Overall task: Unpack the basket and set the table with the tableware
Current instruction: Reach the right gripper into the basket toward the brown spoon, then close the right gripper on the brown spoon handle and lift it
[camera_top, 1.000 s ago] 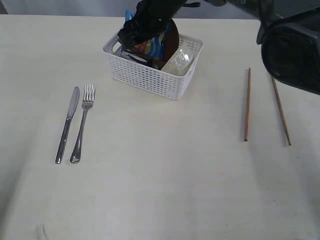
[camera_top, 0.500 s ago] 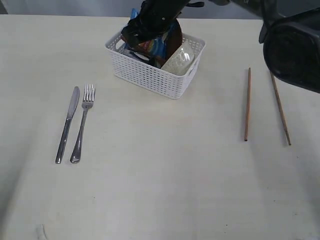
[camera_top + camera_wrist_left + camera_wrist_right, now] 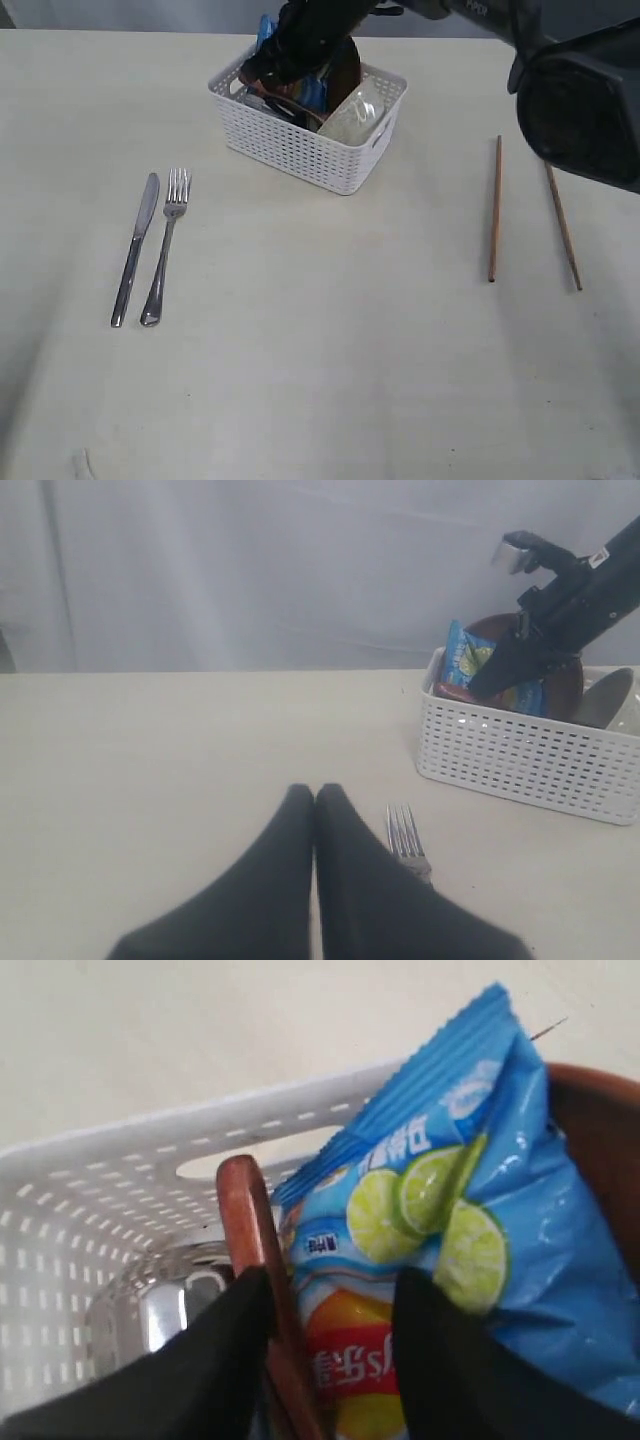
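Claw status: right claw (image 3: 335, 1300) is down inside the basket (image 3: 90, 1190), jaws apart and straddling the upright handle of the red-brown spoon (image 3: 245, 1210). The handle lies against one finger and is not clamped. Blue chip bag (image 3: 450, 1190) is right against the other finger, and part of it sits in the gap too. Steel mug (image 3: 160, 1310) is just past the spoon and lower in the basket; brown plate (image 3: 600, 1160) stands behind the bag, with the bowl (image 3: 355, 115) tilted beside it. Outside the basket, chopsticks (image 3: 494, 210) lie well off to one side of the claw, knife (image 3: 135, 250) and fork (image 3: 165, 245) well off to the other, all flat on the tabletop (image 3: 320, 350). Left claw (image 3: 315, 798) is shut and empty, over the tabletop near the fork.
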